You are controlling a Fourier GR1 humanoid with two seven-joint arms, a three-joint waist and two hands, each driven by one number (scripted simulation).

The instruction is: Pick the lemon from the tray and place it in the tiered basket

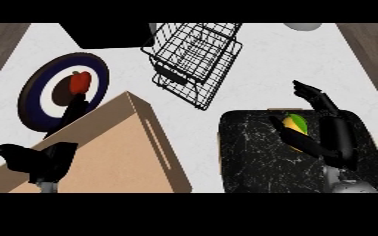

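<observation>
While the lemon (296, 123) is lying on the dark marbled tray (255, 155), near that tray's far edge, it is being closed on by the right hand (328, 135): the thumb is being curled under its near side and the fingers are being held past its right side and far end, so that part of the yellow-green fruit is being hidden. Whether the fruit is being lifted off the tray cannot be told.

Open white counter (273, 70) is being left between the tray's far edge and the black wire tiered basket (193, 60), which is standing well apart, up and to the left, its tiers being shown open from above.

Further left, a tan open box is being shown a little way from the tray's left edge. Beyond it, a round plate (44, 97) with dark blue and white rings is being occupied by a red fruit (80, 82).

The left hand (40, 157) is being kept over the box's near left corner, its fingers straight and spread.
</observation>
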